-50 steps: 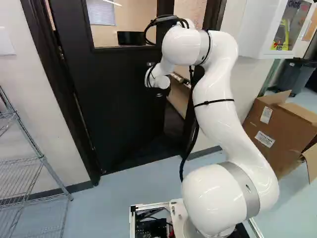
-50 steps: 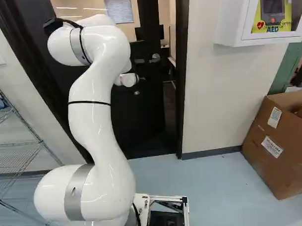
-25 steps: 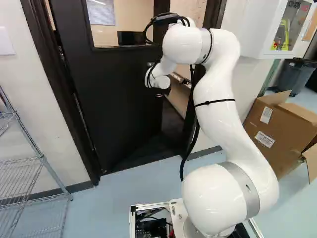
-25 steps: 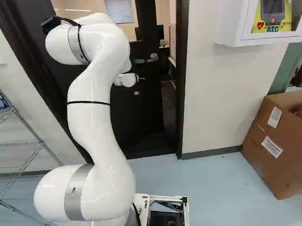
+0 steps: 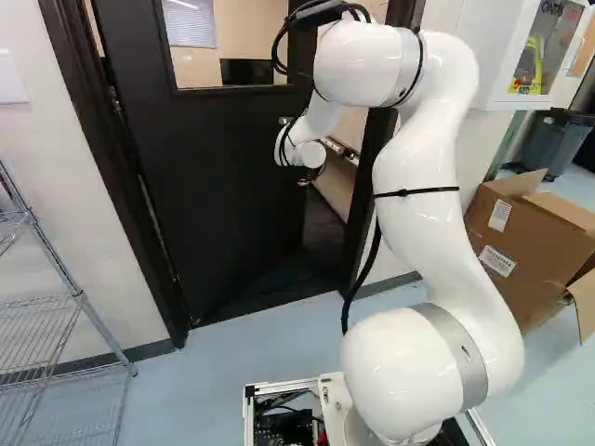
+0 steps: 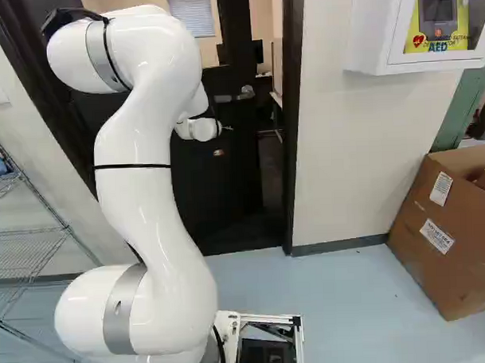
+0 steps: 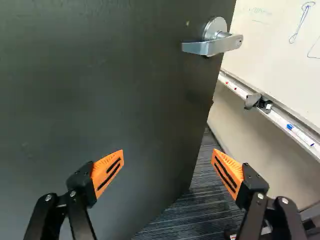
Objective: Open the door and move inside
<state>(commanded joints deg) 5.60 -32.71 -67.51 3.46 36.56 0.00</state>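
My end effector [image 7: 167, 157] is released, jaws spread around nothing. The door [image 7: 100, 100] stands ajar ahead, its handle [image 7: 212, 46] apart from the jaws. I'd push the door's face near its free edge, smoothly and inward, giving the arm [image 6: 143, 181] room so it doesn't catch the frame [image 6: 295, 124].

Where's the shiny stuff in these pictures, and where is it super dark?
Left base view: bright glare spots on the white arm, deep shadow over the floor past the door; right base view: the arm shines there too, and the doorway's lower part is dark; wrist view: the metal handle gleams against the dark door.
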